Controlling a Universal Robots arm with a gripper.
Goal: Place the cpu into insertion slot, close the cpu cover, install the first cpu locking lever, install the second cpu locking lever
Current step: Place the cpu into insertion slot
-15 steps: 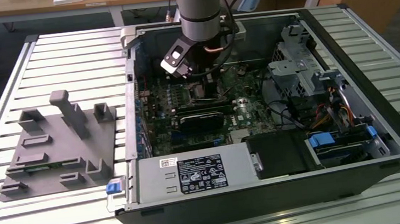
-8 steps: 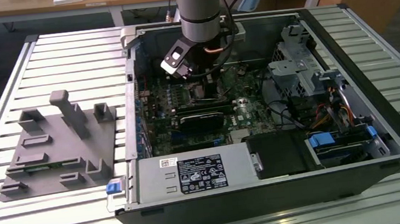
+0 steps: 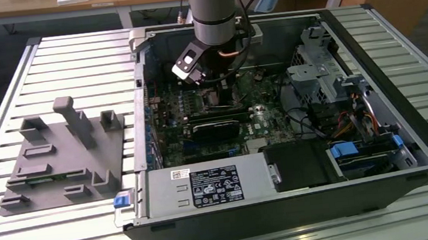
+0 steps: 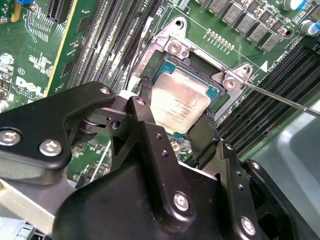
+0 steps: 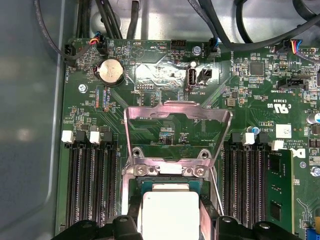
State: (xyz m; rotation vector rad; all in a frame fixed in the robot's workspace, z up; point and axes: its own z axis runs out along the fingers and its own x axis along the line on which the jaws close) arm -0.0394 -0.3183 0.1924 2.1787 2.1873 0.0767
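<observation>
Down inside open case [image 3: 286, 216] with gripper [image 3: 219, 87], upper middle of exterior view. Pinching cpu [image 4: 177, 100] by two opposite edges in second wrist view, fingers [image 4: 146, 92] only cpu-width apart. Holding cpu square over slot [image 4: 200, 62], seated or just above, cannot tell which. With cover [image 5: 177, 109] swung up open in first wrist view and thin lever [image 4: 280, 98] sticking out from slot corner

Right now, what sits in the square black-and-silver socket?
A flat silver-grey square chip, clamped by the black pincer, covers its opening, hiding everything beneath. The silver window-frame cover stands open.
</observation>
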